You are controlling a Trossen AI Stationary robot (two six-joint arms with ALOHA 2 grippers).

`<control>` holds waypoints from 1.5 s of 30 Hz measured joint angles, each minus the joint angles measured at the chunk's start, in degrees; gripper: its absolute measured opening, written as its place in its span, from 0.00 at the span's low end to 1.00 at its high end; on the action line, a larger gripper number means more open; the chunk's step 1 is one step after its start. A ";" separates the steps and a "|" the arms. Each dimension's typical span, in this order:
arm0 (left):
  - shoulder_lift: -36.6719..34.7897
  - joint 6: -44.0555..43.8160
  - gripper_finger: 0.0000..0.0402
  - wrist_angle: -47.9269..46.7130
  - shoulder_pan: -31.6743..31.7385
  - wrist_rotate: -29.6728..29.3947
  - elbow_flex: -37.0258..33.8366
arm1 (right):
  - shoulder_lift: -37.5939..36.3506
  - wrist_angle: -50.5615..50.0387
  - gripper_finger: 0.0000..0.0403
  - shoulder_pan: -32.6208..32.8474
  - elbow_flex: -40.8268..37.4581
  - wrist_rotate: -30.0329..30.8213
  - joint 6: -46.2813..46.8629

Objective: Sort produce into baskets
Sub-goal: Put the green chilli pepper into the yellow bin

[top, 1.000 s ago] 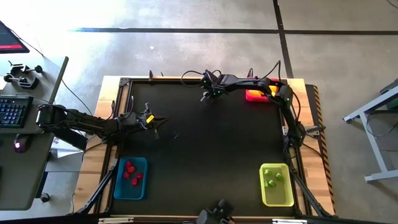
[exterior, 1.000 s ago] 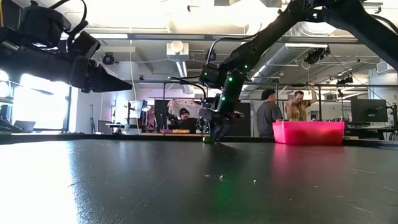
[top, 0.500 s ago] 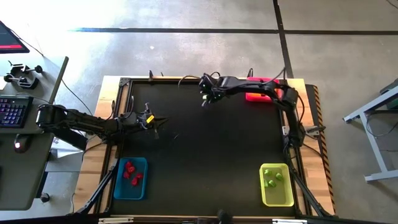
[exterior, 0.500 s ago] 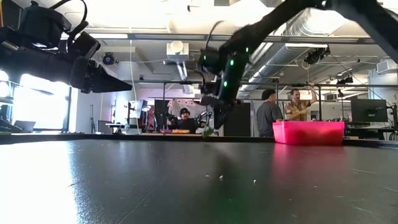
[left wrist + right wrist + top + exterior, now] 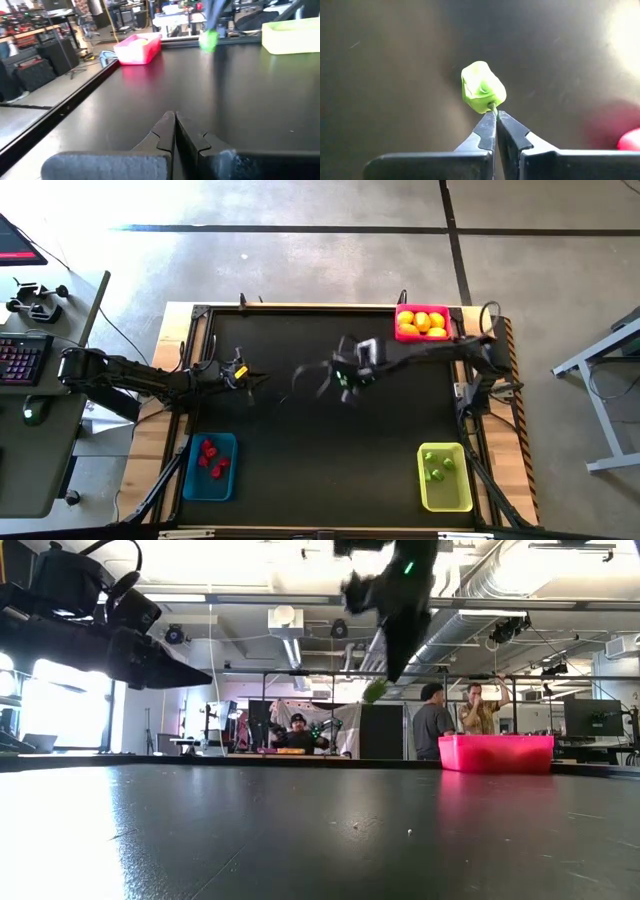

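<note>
My right gripper hangs high over the middle of the table, shut on a small green produce piece, which also shows in the low view and in the left wrist view. My left gripper waits shut over the table's left side, holding nothing. The pink-red basket at the far right holds yellow pieces. The blue basket at the near left holds red pieces. The yellow-green basket at the near right holds green pieces. My right gripper pinches the thin stem of the green piece between its two fingertips. The fingers come from above, slanting steeply down. The piece hangs just below the fingertips, lifted well clear of the table.
The black tabletop between the three baskets is bare. A monitor and keyboard stand beyond the table's left edge. People stand in the room behind the far edge.
My right gripper has swung from the table's far edge, left of the pink-red basket, toward the middle of the table and has risen. The green piece, on the table a second ago, is now lifted clear and has gone with it.
</note>
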 joint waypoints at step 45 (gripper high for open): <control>0.00 0.95 0.00 -2.97 -6.40 9.65 -0.04 | -41.97 18.34 0.00 41.58 -54.76 -35.88 75.65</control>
